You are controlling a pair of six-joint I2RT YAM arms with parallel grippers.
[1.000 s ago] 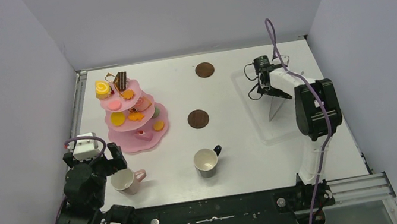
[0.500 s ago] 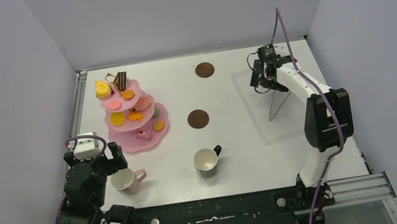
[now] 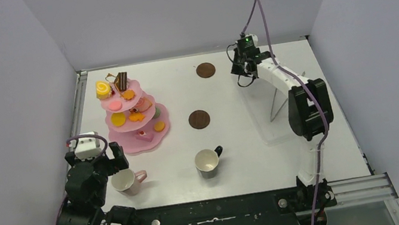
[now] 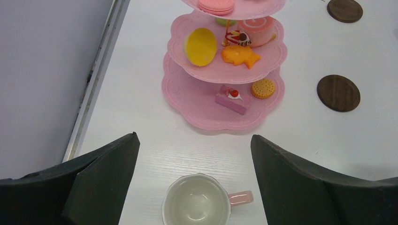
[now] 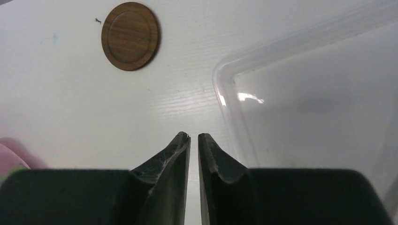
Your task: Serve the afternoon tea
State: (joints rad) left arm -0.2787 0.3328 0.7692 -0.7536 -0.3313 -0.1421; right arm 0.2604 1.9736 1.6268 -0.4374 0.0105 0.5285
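Observation:
The pink three-tier stand (image 3: 135, 113) with toy pastries (image 4: 240, 55) stands at the left. In front of it is the pink mug (image 3: 128, 182), upright and empty. My left gripper (image 4: 193, 137) hangs open just above and behind the mug (image 4: 197, 206), its fingers wide on either side. The black mug (image 3: 208, 162) stands near the front centre. One brown coaster (image 3: 199, 119) lies mid-table and another (image 3: 206, 70) at the back. My right gripper (image 5: 194, 136) hovers right of the far coaster (image 5: 130, 35), its jaws almost together with nothing between them.
A clear plastic tray (image 3: 267, 132) lies on the right with the metal tongs (image 3: 276, 105) in it; its rounded corner (image 5: 225, 79) is just right of my right fingers. Grey walls close in the table on three sides.
The right arm swung from over the tray and tongs to the back left, toward the far coaster, and its jaws closed from wide open. The left arm has not moved.

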